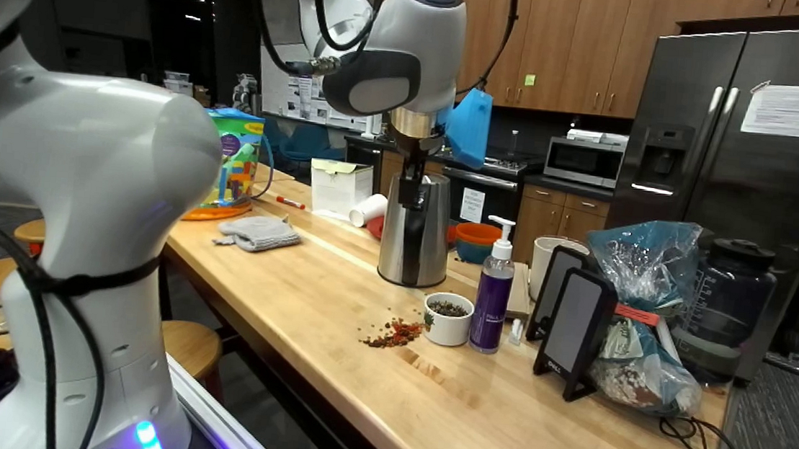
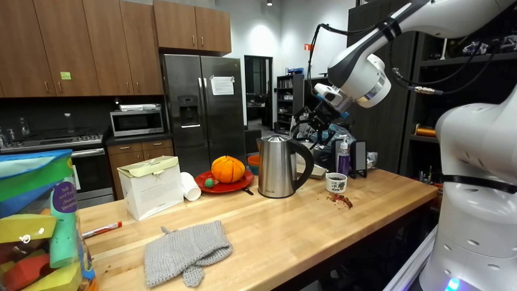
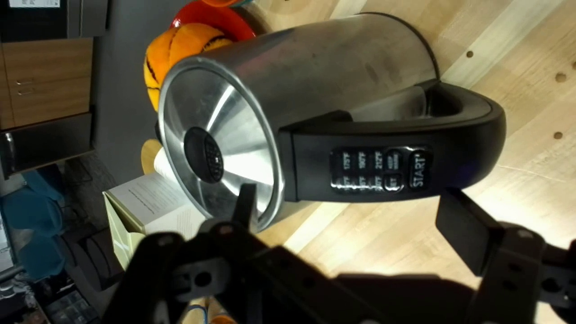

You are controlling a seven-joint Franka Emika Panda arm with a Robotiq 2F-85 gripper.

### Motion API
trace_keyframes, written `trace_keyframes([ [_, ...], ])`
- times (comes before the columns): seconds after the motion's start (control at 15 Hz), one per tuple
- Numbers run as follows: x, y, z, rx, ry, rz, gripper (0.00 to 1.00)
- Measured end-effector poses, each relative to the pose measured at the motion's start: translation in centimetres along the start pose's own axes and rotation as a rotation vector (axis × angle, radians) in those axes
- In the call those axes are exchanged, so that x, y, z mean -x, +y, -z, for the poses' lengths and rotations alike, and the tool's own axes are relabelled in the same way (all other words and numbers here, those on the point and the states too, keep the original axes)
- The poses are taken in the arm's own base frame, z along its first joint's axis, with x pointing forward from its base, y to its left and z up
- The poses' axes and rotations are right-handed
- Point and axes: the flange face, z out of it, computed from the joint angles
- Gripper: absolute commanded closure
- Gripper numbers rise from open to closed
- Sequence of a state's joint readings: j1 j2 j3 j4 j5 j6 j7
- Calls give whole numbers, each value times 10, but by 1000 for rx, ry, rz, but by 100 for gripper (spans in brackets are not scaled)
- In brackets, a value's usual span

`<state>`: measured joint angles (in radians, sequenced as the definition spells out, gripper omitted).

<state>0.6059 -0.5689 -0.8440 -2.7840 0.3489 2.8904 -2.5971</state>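
So the hand hangs right by the top of the kettle, fingers spread wide, not gripping anything. The kettle's standing upright on the table, and in an exterior view it sits between the red plate and the cup, with its handle out on the cup's side. To me this reads as the lining-up stage: close to the handle, no hold on it. In the wrist view one finger overlaps the lid and the other shows just off the handle's outer bend. Can't tell if either one's touching. If you wanted a hold from here, I'd say it calls for getting a finger on each side of the handle, probably with a bit of a turn, then coming in closer and squeezing. I'd watch the lid-side finger, it could knock the kettle.
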Motion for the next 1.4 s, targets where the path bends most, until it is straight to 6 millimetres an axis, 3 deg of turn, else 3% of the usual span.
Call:
trace_keyframes([
  [0.6, 6, 0, -11, 50, -41, -1, 0],
  [1.4, 12, -1, -11, 59, -50, 9, 0],
])
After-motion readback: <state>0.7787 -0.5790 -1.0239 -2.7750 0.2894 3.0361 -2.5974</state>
